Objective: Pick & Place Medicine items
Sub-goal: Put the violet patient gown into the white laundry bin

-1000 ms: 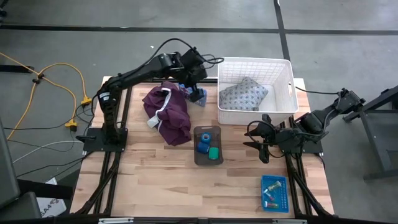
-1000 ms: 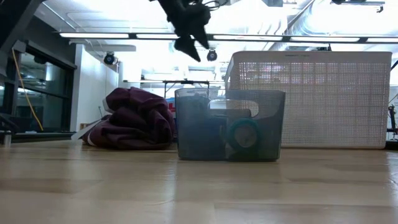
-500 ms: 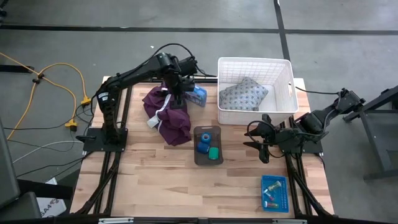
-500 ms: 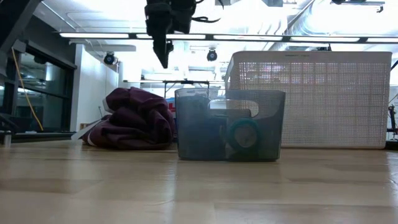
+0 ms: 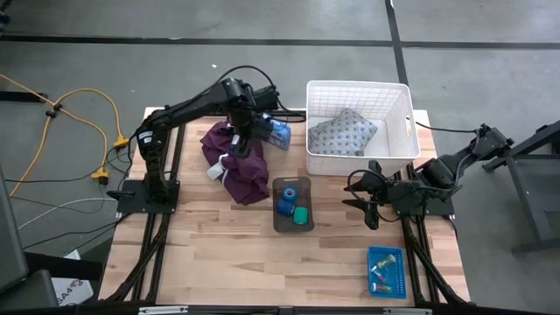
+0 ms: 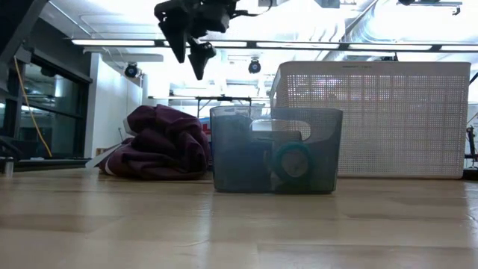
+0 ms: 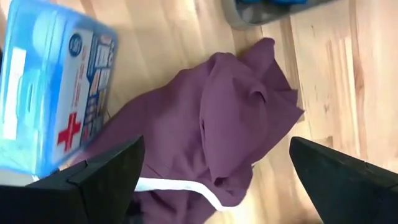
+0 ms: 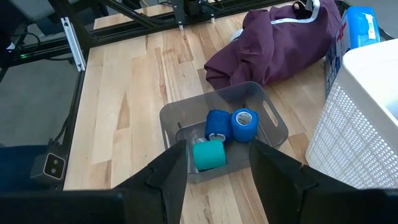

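While the left gripper (image 5: 246, 133) hung over the maroon garment (image 5: 236, 157) near the far edge of the table (image 5: 219, 245), its fingers were spread wide and held nothing. A blue first-aid box (image 5: 278, 133) lay just beside it, between the garment and the white basket (image 5: 359, 128). In the left wrist view the garment (image 7: 211, 137) lay below the two open fingers (image 7: 106, 174), with the box (image 7: 53, 84) off to one side.

The rolls sat well apart from that gripper, in the small grey bin (image 5: 291, 206) near the middle of the table. Two blue rolls (image 5: 287, 199) and one green roll (image 5: 301, 215) were packed close together inside it. The right wrist view showed the same blue rolls (image 8: 231, 123) and green roll (image 8: 209, 155) in the bin (image 8: 186, 115).

A blue tray (image 5: 385, 271) lay near the front right corner of the table, with a few tiny pieces (image 5: 380, 267) in it.

The right gripper (image 5: 360, 199) waited near the right edge, beside the bin, with its fingers apart and empty. A grey cloth (image 5: 343, 133) lay in the basket.
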Robot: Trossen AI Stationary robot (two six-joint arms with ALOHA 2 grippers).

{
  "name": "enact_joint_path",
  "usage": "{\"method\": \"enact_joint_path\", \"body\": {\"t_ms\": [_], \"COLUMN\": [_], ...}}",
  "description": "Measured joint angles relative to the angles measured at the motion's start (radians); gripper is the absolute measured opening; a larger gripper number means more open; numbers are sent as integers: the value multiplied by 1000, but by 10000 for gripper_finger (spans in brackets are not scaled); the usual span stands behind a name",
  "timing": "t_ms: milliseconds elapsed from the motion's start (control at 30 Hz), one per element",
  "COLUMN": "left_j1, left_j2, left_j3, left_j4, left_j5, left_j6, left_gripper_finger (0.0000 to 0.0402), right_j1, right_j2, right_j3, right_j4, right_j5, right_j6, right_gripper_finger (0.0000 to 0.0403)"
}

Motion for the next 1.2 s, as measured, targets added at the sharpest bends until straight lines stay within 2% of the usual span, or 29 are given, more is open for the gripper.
{"method": "enact_joint_path", "body": {"t_ms": [300,700,933,1200], "left_j1": [-4,-49,-45,-45], "left_j2": [0,0,1,0], "left_j3": [-33,-283,-385,-511], "left_j4": [1,8,113,216], "left_j5": [-1,-1,4,67], "left_j6": [107,140,141,121], "left_gripper_finger": [392,391,391,391], "right_j1": [0,0,0,0], "right_j2": [0,0,0,0], "right_j3": [0,0,0,0], "right_j4": [0,0,0,0], "right_j5": [0,0,0,0], "right_j6": [0,0,0,0], "right_gripper_finger": [160,160,160,160]}}
